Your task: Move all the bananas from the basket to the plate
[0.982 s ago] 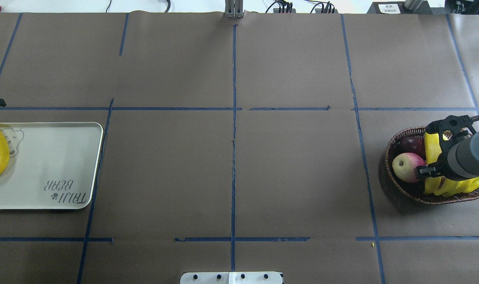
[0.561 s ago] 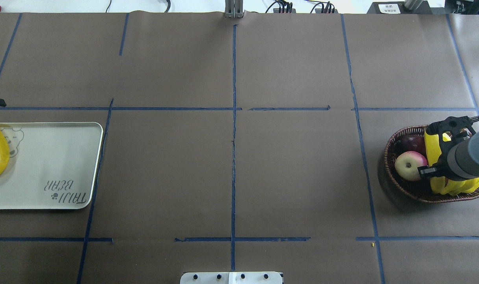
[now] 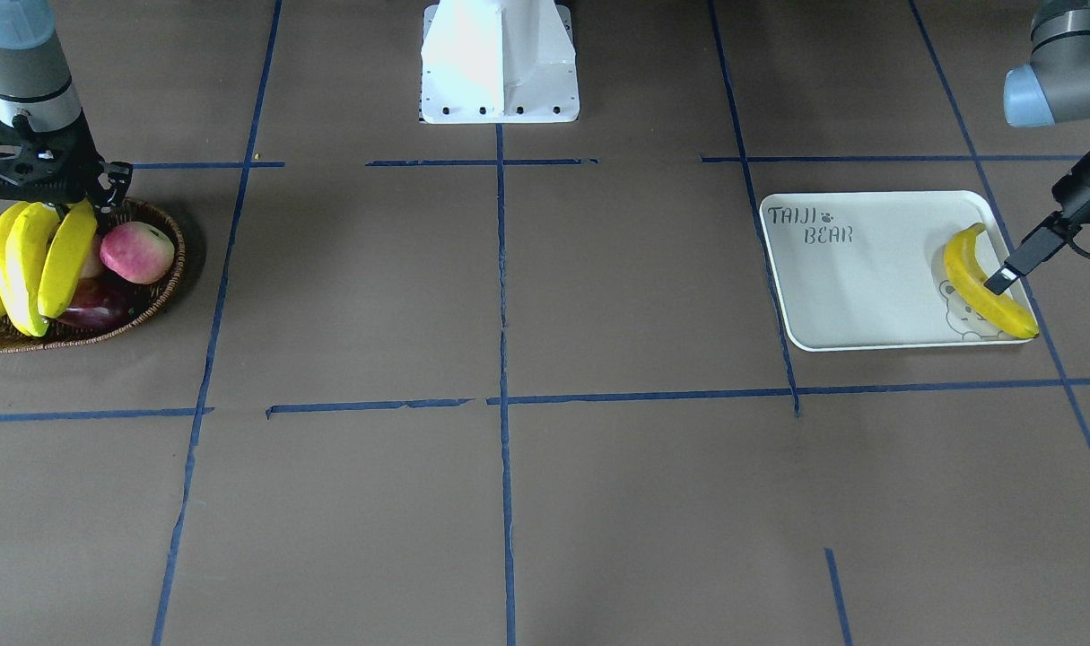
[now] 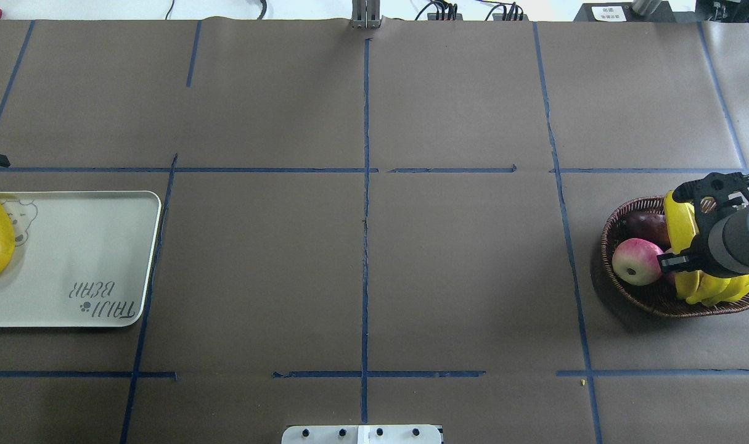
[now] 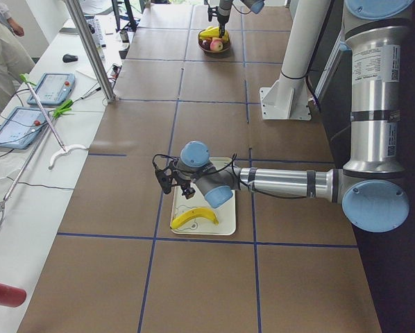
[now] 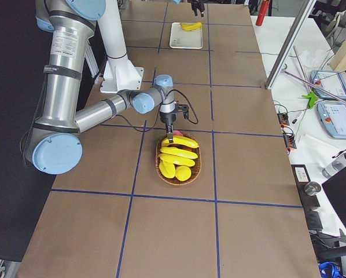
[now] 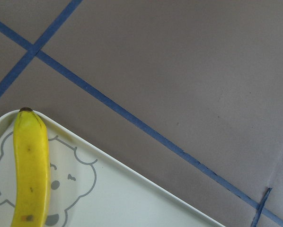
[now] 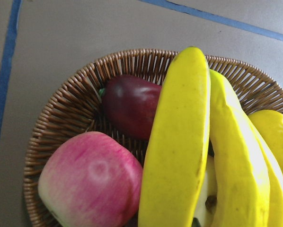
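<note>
Our right arm points straight down, its right gripper [image 4: 691, 225] pinching a banana [image 8: 179, 142]. Our left gripper [image 3: 1002, 276] slants downward, its jaws wide open.

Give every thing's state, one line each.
Right gripper: over basket bananas, grip unclear.
Left gripper: over plate banana, wide open.
Basket bananas: piled in basket.
Plate banana: lying on plate.
Apple: in basket.
Dark fruit: in basket.
Basket: holding fruit.
Plate: one banana on it.

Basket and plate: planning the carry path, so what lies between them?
Only bare table with blue tape lines between basket and plate, clearest in the overhead view.
</note>
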`<state>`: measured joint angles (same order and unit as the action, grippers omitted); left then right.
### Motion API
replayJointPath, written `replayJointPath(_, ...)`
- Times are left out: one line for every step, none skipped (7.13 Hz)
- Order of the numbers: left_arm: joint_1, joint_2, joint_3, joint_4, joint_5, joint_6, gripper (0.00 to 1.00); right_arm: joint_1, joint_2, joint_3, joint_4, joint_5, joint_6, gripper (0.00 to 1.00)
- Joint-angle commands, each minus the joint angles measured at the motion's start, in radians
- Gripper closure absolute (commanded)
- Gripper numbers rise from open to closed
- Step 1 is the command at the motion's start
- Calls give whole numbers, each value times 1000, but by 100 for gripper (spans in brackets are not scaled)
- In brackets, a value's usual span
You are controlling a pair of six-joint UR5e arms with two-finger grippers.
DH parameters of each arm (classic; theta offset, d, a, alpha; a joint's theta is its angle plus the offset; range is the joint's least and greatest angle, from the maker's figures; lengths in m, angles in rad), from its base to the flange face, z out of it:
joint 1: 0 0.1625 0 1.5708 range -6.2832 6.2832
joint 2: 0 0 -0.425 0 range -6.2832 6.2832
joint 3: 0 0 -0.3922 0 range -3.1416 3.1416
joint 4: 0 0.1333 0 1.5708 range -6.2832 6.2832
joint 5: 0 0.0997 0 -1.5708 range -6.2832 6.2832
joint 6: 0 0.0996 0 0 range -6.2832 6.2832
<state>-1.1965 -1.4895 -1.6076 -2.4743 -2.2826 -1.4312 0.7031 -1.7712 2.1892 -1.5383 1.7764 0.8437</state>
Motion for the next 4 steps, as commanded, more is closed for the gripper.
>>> replayJointPath(11, 0, 0, 0, 0, 0, 0, 13, 9, 113, -88, 11, -31, 97)
replayJointPath(17, -6, -5, -2, 0, 0, 0, 27, 28, 122, -77, 103, -32, 97)
replayJointPath(40, -15, -21, -17, 0, 3, 0, 50, 97, 119, -77, 183, -32, 97)
replayJointPath(81, -37, -26, -70, 2, 3, 0, 52, 157, 115, -77, 220, -20, 97)
